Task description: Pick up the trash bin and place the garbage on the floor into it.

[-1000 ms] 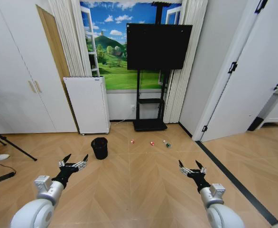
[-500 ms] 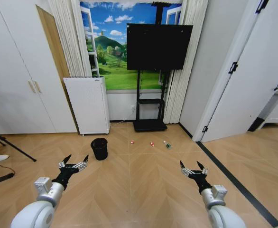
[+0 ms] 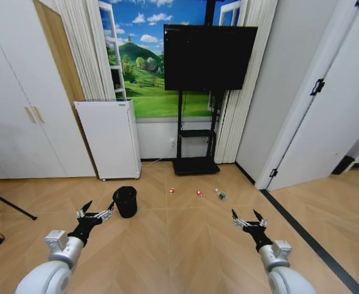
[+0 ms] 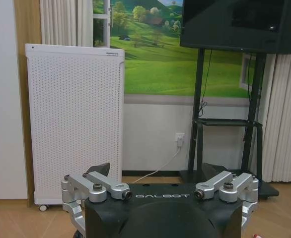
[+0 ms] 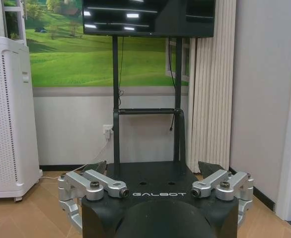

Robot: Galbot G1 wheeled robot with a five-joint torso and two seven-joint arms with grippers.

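Note:
The small black trash bin (image 3: pixel 125 201) stands upright on the herringbone wooden floor (image 3: pixel 179 245), a short way ahead and left of centre. To its right lies the garbage in a row: a tiny red-and-white piece (image 3: pixel 171 190), a second red piece (image 3: pixel 199 193) and a small clear bottle (image 3: pixel 220 195) with a green label. My left gripper (image 3: pixel 95 212) hangs open just short of the bin, slightly to its left. My right gripper (image 3: pixel 248 218) is open too, held low on the right, short of the bottle. Both hold nothing.
A tall white perforated appliance (image 3: pixel 109 139) stands against the back wall behind the bin. A black TV on a stand (image 3: pixel 195 165) is beside it. A dark strip (image 3: pixel 302 229) runs along the floor at the right, by white doors. A tripod leg (image 3: pixel 8 205) lies at far left.
The whole view has shifted: the bin, litter and back wall sit closer and lower, so the camera has moved forward. Both grippers stay open in the same pose.

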